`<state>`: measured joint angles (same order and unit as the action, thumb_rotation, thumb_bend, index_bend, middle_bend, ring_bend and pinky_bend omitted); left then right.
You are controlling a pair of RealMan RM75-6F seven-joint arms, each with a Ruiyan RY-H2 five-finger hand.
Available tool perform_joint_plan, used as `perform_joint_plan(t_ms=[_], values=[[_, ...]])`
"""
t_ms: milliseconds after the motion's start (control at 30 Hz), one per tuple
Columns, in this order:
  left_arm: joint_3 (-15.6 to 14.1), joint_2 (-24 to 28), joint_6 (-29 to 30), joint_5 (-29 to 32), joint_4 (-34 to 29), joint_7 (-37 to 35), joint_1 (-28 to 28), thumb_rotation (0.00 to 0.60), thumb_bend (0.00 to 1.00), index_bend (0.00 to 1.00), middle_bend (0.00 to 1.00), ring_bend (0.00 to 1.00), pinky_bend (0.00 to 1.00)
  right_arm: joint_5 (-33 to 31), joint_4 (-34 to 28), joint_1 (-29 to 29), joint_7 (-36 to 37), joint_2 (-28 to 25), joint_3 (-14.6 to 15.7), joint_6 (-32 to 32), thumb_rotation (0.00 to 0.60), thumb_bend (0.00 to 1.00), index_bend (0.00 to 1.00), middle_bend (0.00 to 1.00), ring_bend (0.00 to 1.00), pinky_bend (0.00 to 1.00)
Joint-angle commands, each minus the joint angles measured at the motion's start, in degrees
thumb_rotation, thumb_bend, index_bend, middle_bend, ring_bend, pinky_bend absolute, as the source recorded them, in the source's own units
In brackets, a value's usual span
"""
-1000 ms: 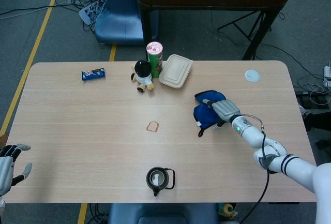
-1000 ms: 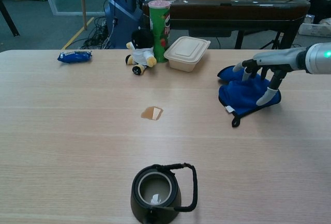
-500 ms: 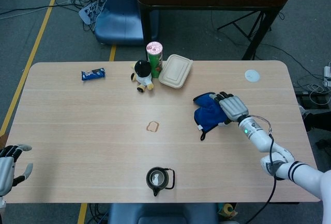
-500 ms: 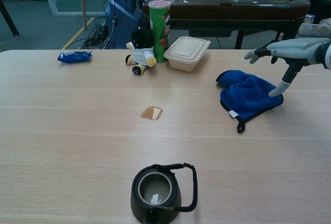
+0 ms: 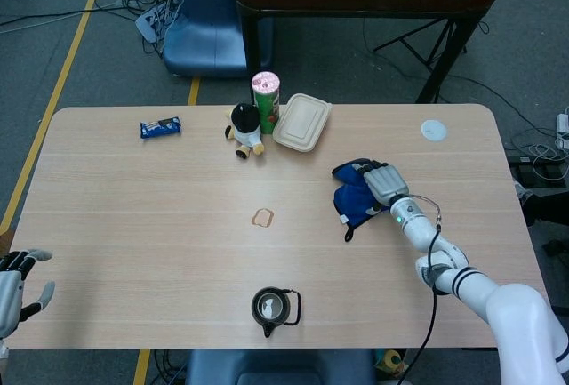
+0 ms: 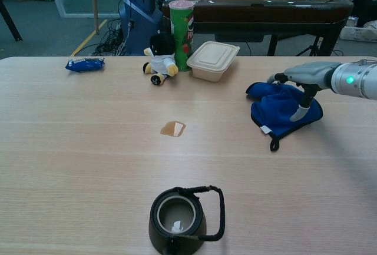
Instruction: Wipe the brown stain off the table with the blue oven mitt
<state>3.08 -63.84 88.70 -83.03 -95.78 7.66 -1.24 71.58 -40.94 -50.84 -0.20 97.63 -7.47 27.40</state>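
The right hand (image 5: 384, 180) lies over the blue oven mitt (image 5: 356, 196) and hides part of it, so I cannot tell if the fingers hold the cloth or only rest on it. The left hand (image 5: 16, 280) is cut off by the edge in the head view. The black kettle (image 6: 184, 215) is cut off at the bottom of the chest view. The words on the blue snack packet (image 5: 161, 127) are too small to read.

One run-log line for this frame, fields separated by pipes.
right hand: fingers down on mitt, not lifted | left hand: idle, open | stain: unwiped, apart from mitt
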Motion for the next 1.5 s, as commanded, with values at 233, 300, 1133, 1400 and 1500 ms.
perform_joint_plan(t_ms=[233,300,1133,1400,1500], values=[[0.0,0.1,0.3,-0.1,0.0,-0.2,0.2,0.6,0.3,0.35,0.32,0.26,0.26,3.8,-0.1,0.5,4.7,1.1,0.1,6.0,0.6,0.5,0.55,0.52,0.46,0.61],[-0.1,0.2,0.3,-0.2,0.0,-0.3,0.2,0.6,0.3,0.35,0.32,0.26,0.26,5.1,-2.7,0.6,6.6,-0.2,-0.3,8.6,0.6,0.51,0.58,0.54,0.49,0.64],[-0.7,1.9,3.2,-1.6,-1.2,-2.3,2.4,0.6,0.3,0.35,0.32,0.26,0.26,3.1,-12.4,-9.2,-1.9,5.1,-6.2,10.0,0.6,0.51,0.59,0.53,0.5,0.66],[-0.6,2.3,3.2,-1.6,-1.2,-2.7,2.5,0.6,0.3,0.35,0.32,0.26,0.26,4.3,-6.7,-13.4,-3.3,11.9,-5.6,8.4,0.6,0.51,0.59,0.52,0.49,0.66],[-0.6,2.4,3.3,-1.5,-1.2,-2.9,2.6,0.6,0.3,0.35,0.32,0.26,0.26,4.7,-4.1,-14.7,-3.3,14.4,-5.2,7.5,0.6,0.51,0.59,0.52,0.48,0.65]])
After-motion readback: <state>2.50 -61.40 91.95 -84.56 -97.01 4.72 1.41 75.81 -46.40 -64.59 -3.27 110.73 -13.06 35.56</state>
